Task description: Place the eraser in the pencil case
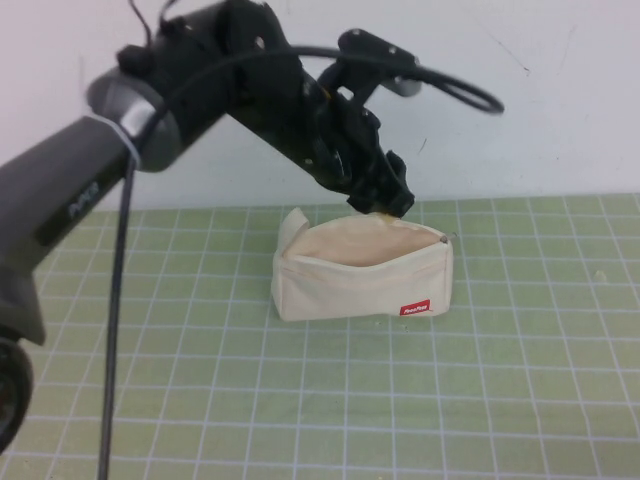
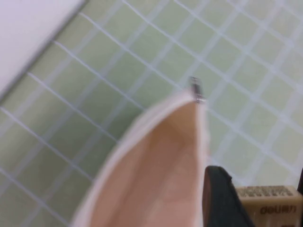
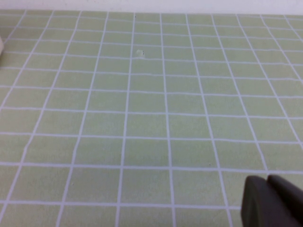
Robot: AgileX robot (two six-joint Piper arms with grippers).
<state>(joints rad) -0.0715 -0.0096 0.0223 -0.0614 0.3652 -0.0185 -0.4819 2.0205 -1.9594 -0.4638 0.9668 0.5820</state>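
The cream-white pencil case (image 1: 362, 272) stands open on the green grid mat, its red label (image 1: 415, 309) facing me. My left gripper (image 1: 385, 205) hangs just over the case's back rim, near the zip end. It is shut on the tan-yellow eraser (image 2: 270, 205), which shows between the black fingers (image 2: 220, 198) in the left wrist view, beside the case's open mouth (image 2: 156, 175). A sliver of the eraser (image 1: 381, 214) shows under the gripper in the high view. My right gripper (image 3: 274, 201) is out of the high view, shut and empty over bare mat.
The zip pull (image 2: 196, 90) sticks out at the case's end. The white wall (image 1: 560, 90) rises behind the mat. The left arm's black cable (image 1: 115, 330) hangs down at the left side.
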